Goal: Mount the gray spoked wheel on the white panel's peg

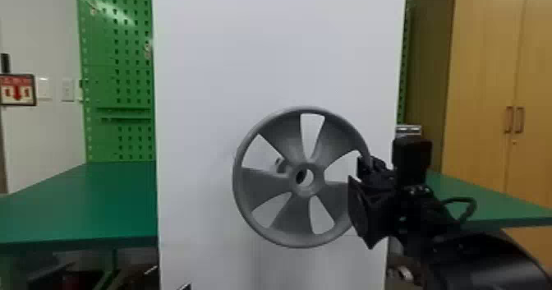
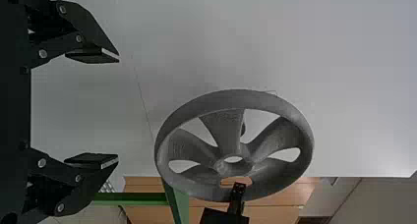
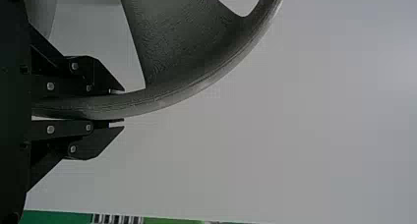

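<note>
Head view: the right gripper (image 1: 358, 172) pinches the wheel (image 1: 250, 178) before the panel (image 1: 279, 55); the peg (image 1: 281, 165) shows between spokes. The left gripper's (image 1: 186, 287) tip is at the bottom edge.

Left wrist view: its fingers (image 2: 93, 160) stand wide apart, empty.

Right wrist view: fingers (image 3: 98, 140) nearly together, rim between.

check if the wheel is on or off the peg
Off: the peg shows through a gap in the wheel, beside its hub, not inside it

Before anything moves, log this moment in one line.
right end effector: shut on gray wheel | wheel: off peg, before white panel | left end effector: open, empty
</note>
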`<state>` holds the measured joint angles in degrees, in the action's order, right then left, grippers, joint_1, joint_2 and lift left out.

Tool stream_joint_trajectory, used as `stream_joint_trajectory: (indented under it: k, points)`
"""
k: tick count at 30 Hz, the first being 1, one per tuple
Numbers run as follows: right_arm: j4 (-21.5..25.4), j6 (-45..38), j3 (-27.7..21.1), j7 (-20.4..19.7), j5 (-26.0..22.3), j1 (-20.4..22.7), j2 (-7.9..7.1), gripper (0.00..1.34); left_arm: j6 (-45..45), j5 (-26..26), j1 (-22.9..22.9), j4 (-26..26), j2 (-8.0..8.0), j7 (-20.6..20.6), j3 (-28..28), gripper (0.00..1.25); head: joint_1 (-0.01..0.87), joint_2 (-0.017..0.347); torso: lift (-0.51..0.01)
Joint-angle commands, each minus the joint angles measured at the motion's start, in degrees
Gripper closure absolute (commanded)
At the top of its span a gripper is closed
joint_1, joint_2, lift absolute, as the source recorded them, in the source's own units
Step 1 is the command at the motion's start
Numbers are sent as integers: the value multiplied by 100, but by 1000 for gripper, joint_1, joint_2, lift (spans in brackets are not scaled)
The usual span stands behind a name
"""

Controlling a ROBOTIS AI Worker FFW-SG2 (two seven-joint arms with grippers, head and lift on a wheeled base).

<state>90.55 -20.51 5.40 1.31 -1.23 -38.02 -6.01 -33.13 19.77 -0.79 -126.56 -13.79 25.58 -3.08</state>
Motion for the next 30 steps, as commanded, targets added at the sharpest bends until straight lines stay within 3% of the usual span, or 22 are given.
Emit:
stream_joint_trajectory:
  k: [1,30]
  points:
    - [-117,91,5,0,17,-30,4,1124,0,0,0,0,-1,0,9,519,123,-8,-399]
    - [-530,179,67,-8,-62,-302,100,1125,0,-9,-18,9,-10,0,26,519,123,-8,-399]
